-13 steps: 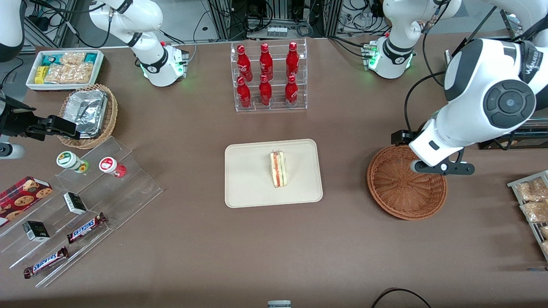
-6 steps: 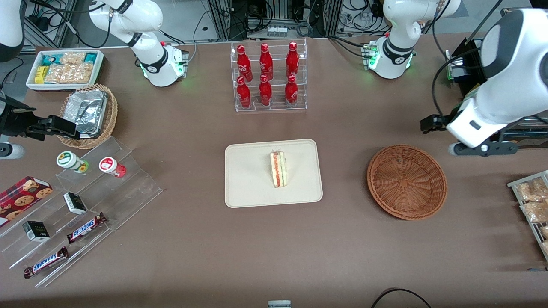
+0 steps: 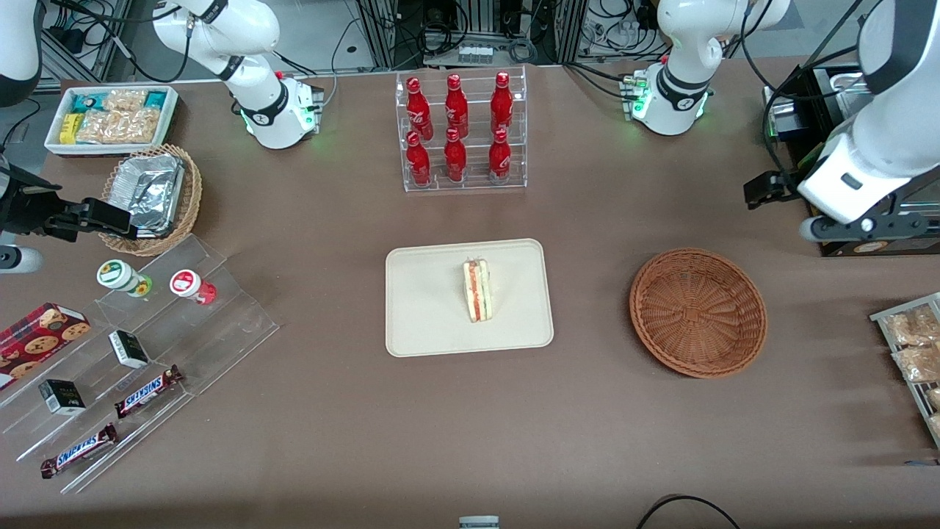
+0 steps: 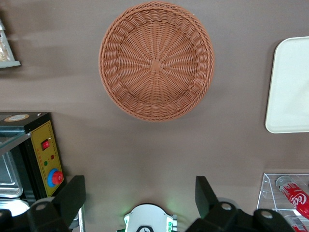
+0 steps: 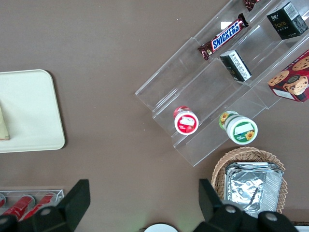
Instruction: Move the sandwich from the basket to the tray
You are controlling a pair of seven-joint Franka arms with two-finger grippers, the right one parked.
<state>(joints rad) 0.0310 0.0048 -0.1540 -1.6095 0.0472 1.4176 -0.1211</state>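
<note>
The sandwich (image 3: 477, 290) lies on its side on the cream tray (image 3: 426, 316), about mid-table, with its red and green filling edge showing. The reddish-brown wicker basket (image 3: 698, 312) stands empty beside the tray, toward the working arm's end. My gripper (image 3: 855, 226) hangs high over the table edge, farther from the front camera than the basket and apart from it. In the left wrist view the gripper (image 4: 140, 195) is open with nothing between its fingers (image 4: 72, 198), and the empty basket (image 4: 157, 60) and a tray corner (image 4: 289, 82) show below.
A clear rack of red bottles (image 3: 459, 132) stands farther from the front camera than the tray. A box with a yellow control panel (image 4: 43, 159) sits beneath the gripper. A wire rack of snack packs (image 3: 914, 353) lies at the working arm's end, near the basket.
The gripper has lifted and drawn away from above the basket toward the table's end, open and empty. The sandwich has stayed on the tray.
</note>
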